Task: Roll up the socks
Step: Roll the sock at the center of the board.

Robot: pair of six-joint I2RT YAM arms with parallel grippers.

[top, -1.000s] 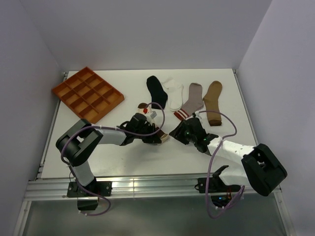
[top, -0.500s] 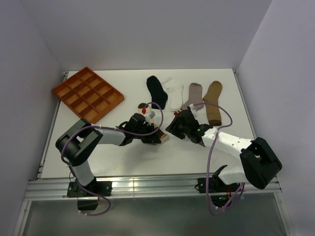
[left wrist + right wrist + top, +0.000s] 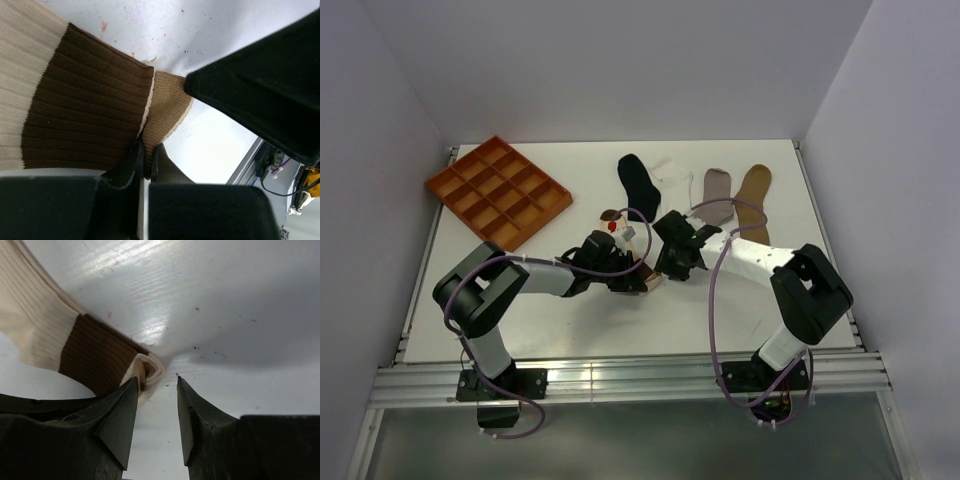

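Observation:
The cream sock with brown bands (image 3: 85, 125) lies under my left gripper (image 3: 146, 162), which is shut on its tan-edged end; in the top view this gripper (image 3: 632, 272) covers most of the sock. My right gripper (image 3: 157, 385) is open just right of that end, and its left finger touches the rolled tip of the sock (image 3: 149, 371). In the top view the right gripper (image 3: 669, 262) sits close beside the left one. The black (image 3: 638, 185), white (image 3: 673, 182), grey (image 3: 717, 188) and tan (image 3: 753, 192) socks lie flat in a row behind.
The orange compartment tray (image 3: 498, 190) stands at the back left. The right arm's forearm (image 3: 750, 262) crosses over the near ends of the grey and tan socks. Cables loop over both arms. The table's metal front rail (image 3: 620, 378) runs along the near side.
My right gripper has turned and moved only a little, staying just beside the left gripper and the sock's end. The left gripper has kept its hold and place.

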